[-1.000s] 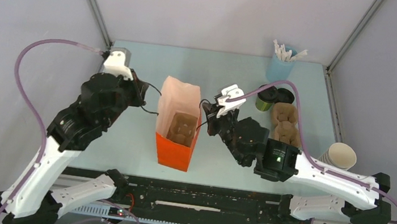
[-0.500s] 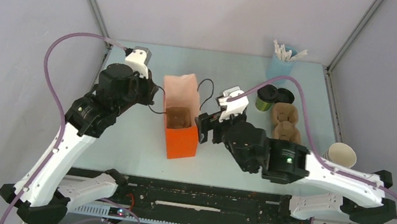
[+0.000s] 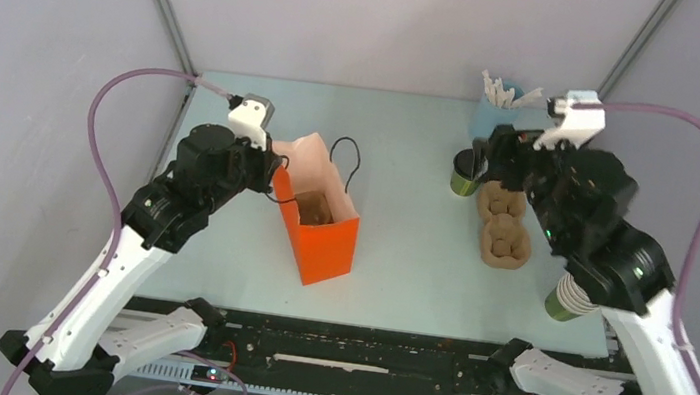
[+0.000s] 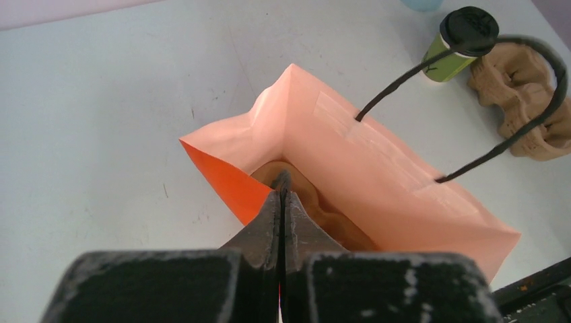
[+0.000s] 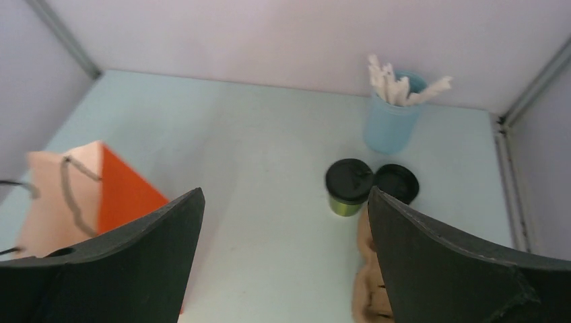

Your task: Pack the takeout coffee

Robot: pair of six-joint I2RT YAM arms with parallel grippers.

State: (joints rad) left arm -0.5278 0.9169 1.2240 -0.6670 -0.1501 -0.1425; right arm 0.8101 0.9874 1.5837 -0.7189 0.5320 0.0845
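Takeout coffee (image 5: 349, 187) upright on the table (image 5: 256, 134), just ahead of my open right claw (image 5: 284, 196)

My right claw hangs with its jaws spread wide and nothing between them; the olive-green cup with its black lid stands below and ahead, a little toward my right finger, untouched. Just to the right of it from here lies a second black lid (image 5: 396, 183), and beyond both stands the pale blue cup of white sticks (image 5: 389, 128). My left claw (image 4: 281, 192) is pinched shut on the near handle of the orange bag (image 4: 377, 168), which stands open in front of it with a brown pulp tray (image 4: 337, 225) down inside. From this claw the coffee is well ahead and off to the right, past the bag's far wall, outside the bag
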